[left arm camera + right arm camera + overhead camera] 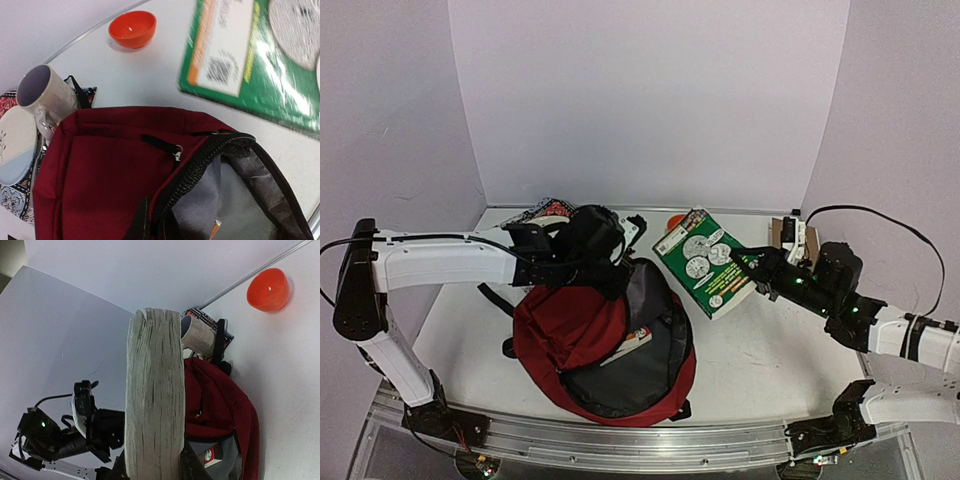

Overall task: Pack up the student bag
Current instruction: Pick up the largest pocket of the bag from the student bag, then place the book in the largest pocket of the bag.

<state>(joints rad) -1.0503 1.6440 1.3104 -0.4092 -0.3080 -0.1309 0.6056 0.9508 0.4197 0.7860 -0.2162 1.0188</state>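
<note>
Student bag (pixel 590 340), dark red with grey lining, lies at six o'clock on the white table (pixel 770 350), its main zip parted and a small white-and-red item (pixel 635 342) already inside. Left gripper (pixel 588 262), jaws together, appears pinched on the bag's rim at its twelve o'clock edge, holding the mouth up. Right gripper (pixel 745 268) is clamped on the near edge of a thick green book (pixel 700 262), at two o'clock from the bag. An orange bowl (pixel 675 220) and a mug (pixel 42 92) stand at one and eleven o'clock. By this look, the book goes in next. It is best carried toward eight o'clock, laid in line with the lining, and slid into the gap. The rim should be held taut and high so the corners do not catch on the zip.
</note>
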